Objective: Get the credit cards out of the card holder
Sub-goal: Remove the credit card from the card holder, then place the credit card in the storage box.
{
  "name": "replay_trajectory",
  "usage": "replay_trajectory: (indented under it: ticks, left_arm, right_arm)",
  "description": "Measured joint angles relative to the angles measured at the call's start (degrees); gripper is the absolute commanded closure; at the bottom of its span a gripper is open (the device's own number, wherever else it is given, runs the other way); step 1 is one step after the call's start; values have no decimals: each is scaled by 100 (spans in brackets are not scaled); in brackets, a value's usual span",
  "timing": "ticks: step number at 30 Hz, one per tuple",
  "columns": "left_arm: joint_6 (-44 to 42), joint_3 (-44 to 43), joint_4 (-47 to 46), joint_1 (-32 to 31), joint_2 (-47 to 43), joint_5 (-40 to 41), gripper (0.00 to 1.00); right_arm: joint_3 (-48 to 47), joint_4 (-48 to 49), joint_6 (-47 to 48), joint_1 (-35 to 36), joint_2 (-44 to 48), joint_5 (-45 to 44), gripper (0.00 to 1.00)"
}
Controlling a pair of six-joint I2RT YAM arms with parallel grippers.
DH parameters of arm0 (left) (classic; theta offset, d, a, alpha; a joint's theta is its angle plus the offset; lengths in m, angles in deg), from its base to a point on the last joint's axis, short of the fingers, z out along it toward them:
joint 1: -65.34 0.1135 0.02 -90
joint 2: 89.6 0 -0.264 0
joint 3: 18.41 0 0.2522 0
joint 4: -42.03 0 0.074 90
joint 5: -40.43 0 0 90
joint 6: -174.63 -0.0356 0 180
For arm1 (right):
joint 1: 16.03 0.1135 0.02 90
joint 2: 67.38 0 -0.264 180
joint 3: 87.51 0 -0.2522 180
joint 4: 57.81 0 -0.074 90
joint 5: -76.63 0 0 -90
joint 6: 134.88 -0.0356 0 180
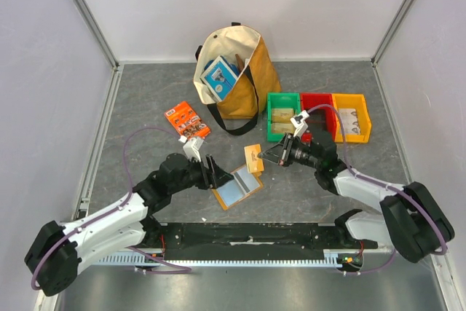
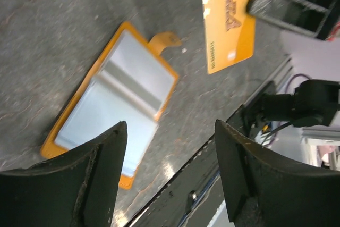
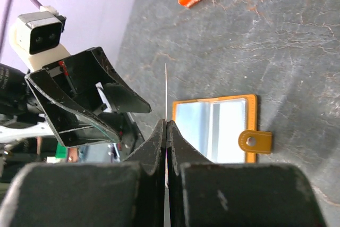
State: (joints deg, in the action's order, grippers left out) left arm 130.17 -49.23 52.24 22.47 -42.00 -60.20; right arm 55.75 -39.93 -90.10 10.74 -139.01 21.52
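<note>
1. R gripper (image 1: 266, 156) is pressed tight on an orange card (image 1: 253, 159), held up off the table (image 1: 145, 92).
2. L gripper (image 2: 170, 128) is spread wide, holding nothing, just beside the card holder (image 1: 238, 187).
3. Card holder lies open and flat on the table btwn both grippers, tab loose.

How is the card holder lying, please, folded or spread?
Spread open: the card holder lies flat, pale inner pockets facing up, tab sticking out.

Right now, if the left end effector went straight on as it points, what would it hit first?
Probably the open card holder lying flat ahead of the left end effector; the orange card looks farther off, though depth is unclear.
</note>
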Motion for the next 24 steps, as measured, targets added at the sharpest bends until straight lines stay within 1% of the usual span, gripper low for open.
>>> replay_trajectory:
  ticks: [4,8,11,16,18,20,24]
  left_arm:
    - [146,0,-667,0,-144,-31,25]
    - [280,-2,-1427,0,-79,-170,25]
    - [350,-13,-1843,0,105,-328,28]
    - [501,-17,-2334,-2,352,-590,36]
    - [549,-17,-2474,-2,369,-649,41]
    - [592,-20,-2592,-2,372,-697,49]
    - [708,-37,-2806,-17,411,-846,84]
  right_arm:
    - [470,719,-734,85,413,-286,100]
    - [739,1322,-1290,424,752,-671,100]
    - [848,1729,-1561,732,942,-997,100]
    - [909,2210,-1786,1102,1047,-1449,100]
    - [922,2330,-1845,1185,1043,-1574,100]
    - [940,2498,-1893,1255,1014,-1663,100]
    - [949,2758,-1974,1329,866,-1733,100]
